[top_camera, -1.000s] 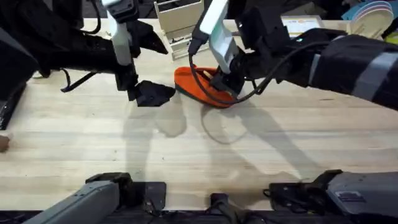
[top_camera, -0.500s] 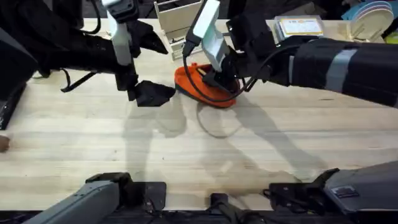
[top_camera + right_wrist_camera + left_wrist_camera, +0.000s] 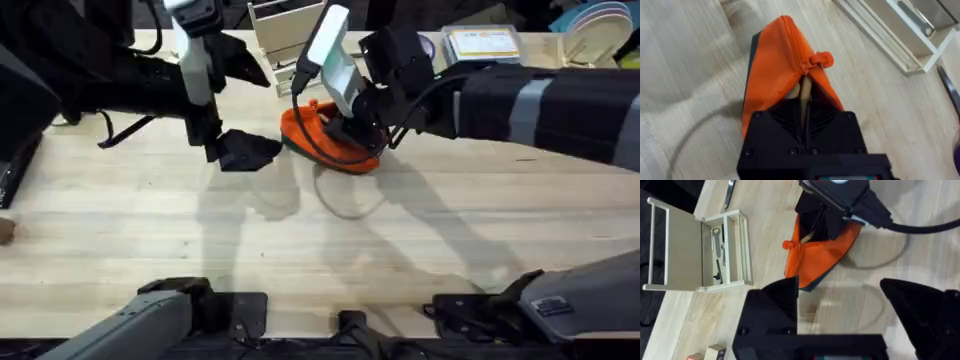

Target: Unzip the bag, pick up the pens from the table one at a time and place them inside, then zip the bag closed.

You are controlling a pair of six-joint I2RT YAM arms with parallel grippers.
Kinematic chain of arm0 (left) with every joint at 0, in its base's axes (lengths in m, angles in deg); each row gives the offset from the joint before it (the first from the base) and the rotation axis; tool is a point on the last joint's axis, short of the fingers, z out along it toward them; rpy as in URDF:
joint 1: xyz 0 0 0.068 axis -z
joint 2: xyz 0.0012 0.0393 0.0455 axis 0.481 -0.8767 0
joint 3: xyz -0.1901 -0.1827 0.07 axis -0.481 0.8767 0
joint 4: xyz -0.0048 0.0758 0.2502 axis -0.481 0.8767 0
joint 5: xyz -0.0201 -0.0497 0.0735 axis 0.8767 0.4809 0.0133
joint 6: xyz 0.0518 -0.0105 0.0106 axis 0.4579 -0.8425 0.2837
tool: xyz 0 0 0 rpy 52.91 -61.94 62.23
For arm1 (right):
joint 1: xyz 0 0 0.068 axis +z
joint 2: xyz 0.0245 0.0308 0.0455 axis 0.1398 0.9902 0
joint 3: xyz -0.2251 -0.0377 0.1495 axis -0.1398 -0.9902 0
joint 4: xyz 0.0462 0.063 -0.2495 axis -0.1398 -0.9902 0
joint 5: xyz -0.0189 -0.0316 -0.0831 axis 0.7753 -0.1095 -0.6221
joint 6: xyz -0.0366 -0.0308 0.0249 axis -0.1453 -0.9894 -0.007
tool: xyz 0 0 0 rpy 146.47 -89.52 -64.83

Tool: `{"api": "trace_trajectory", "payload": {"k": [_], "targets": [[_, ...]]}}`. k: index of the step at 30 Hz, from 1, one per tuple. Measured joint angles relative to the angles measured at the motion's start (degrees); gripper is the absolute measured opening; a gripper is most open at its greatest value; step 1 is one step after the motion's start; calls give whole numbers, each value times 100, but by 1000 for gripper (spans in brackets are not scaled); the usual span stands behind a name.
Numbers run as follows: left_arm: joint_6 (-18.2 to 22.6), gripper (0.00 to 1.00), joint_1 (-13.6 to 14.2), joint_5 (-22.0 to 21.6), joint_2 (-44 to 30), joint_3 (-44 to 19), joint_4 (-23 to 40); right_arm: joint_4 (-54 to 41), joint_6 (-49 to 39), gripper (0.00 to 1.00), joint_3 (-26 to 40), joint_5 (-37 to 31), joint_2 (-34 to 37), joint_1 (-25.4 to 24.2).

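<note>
On the pale wooden worktop (image 3: 150,240) the left pincer (image 3: 243,151) hangs spread wide and empty, just beside the orange pouch's (image 3: 330,148) near end. The right pincer (image 3: 802,131) is pressed into the pouch's open mouth, clamped on a tan pen (image 3: 804,98) whose long axis points down into the pouch. Beyond stands a white rack (image 3: 700,250).

No readable text; card (image 3: 483,42) at table's far edge bears print (too small).
</note>
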Motion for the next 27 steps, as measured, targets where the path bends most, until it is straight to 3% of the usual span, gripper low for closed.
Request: {"api": "trace_trajectory", "payload": {"k": [2,3,9,12,27], "targets": [[1,992,0,-1,0,0,0,0,8,51,0,-1,0,0],[0,993,0,0,0,0,0,-1,24,136,0,4,0,0],[1,993,0,0,0,0,0,-9,9,948,0,18,0,0],[-1,993,0,-1,0,0,0,-7,3,996,0,19,0,0],[-1,994,0,-1,0,0,0,-108,134,997,0,19,-198,0]]}}
